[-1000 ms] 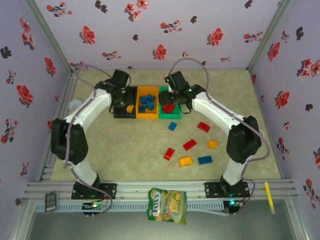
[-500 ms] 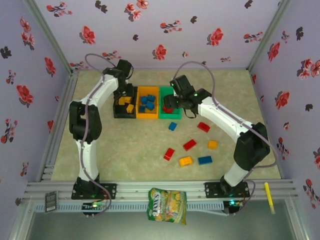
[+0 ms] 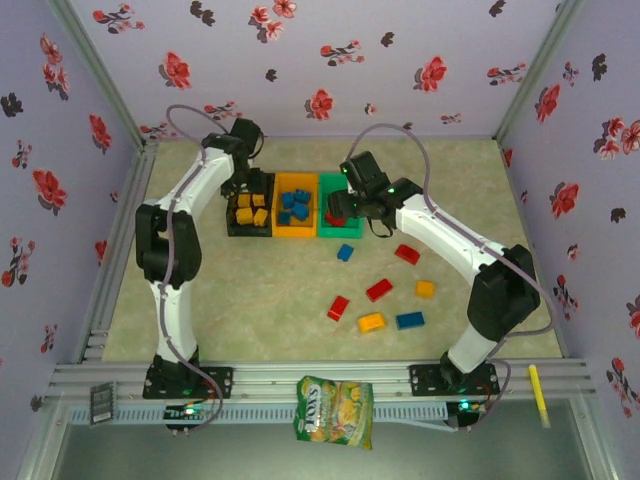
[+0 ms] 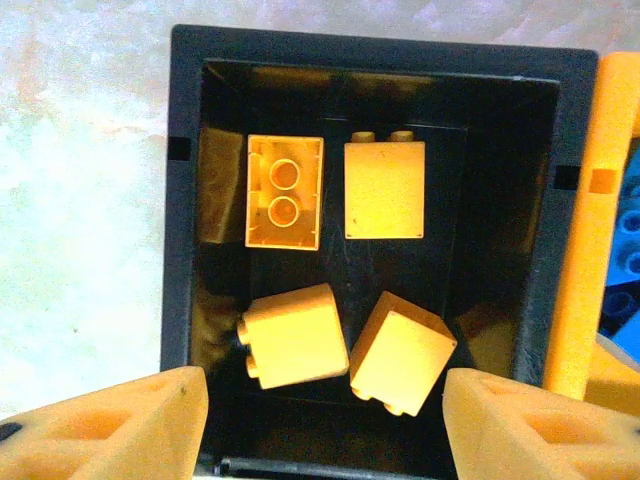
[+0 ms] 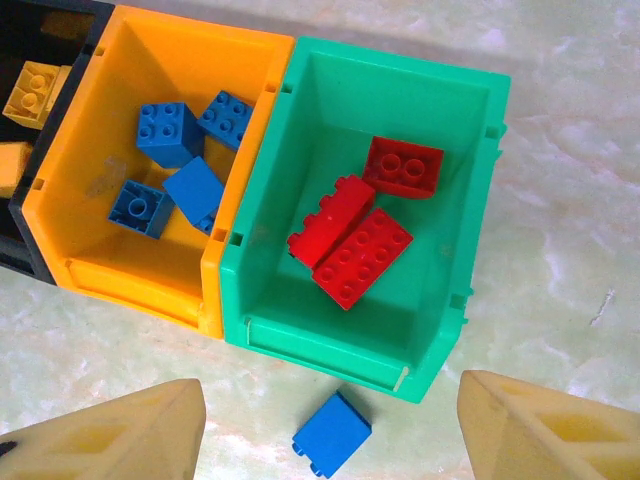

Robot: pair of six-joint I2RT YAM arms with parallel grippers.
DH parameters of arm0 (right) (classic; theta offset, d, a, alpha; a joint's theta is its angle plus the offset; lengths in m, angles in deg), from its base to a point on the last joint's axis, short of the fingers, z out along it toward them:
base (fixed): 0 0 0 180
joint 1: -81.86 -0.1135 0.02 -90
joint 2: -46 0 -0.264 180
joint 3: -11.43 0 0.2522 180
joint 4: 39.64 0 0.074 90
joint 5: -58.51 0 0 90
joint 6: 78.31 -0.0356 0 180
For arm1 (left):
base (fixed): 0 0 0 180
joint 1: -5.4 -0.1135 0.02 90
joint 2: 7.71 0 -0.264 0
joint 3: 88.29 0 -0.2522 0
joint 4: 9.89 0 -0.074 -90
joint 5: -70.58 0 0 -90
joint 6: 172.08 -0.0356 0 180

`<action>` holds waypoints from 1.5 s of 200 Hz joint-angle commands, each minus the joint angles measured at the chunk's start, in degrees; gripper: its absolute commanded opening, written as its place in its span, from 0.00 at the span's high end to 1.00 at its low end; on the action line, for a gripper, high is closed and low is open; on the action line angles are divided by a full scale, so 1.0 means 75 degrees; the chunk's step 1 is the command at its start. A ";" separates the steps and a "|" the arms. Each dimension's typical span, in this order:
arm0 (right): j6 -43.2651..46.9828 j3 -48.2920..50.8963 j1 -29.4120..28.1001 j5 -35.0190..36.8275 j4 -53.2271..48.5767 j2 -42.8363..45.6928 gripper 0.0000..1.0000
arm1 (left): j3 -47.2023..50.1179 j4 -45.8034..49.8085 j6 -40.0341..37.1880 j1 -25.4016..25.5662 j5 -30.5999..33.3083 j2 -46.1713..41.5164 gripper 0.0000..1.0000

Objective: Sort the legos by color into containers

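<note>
A loose blue lego (image 5: pixel 333 433), long axis diag., was found just in front of the green bin (image 5: pixel 320 340), betw. fingers of the wide-open, empty right end effector (image 5: pixel 330 380).

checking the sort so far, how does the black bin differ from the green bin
The black bin holds four yellow-orange bricks; the green bin holds three red bricks. The black bin's bricks are all short, while two in the green bin are long. Black ends the row on the left, green on the right. Both are open-topped.
</note>
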 commanded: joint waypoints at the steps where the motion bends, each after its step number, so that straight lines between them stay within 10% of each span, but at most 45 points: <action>1: 0.0082 0.0001 0.0043 0.0248 -0.0241 0.0189 0.32 | 0.0093 0.0207 -0.0102 -0.0064 0.0168 -0.0648 0.35; 136: -0.0707 0.2141 0.1384 0.0365 -0.0886 0.1288 0.32 | 0.2287 -0.0917 0.0151 -0.0019 -0.0552 -0.3199 0.33; 300: -0.0333 0.1731 0.1983 0.1114 -0.2100 -0.0655 0.24 | 0.2627 -0.0824 0.0116 -0.0020 -0.0508 -0.3648 0.33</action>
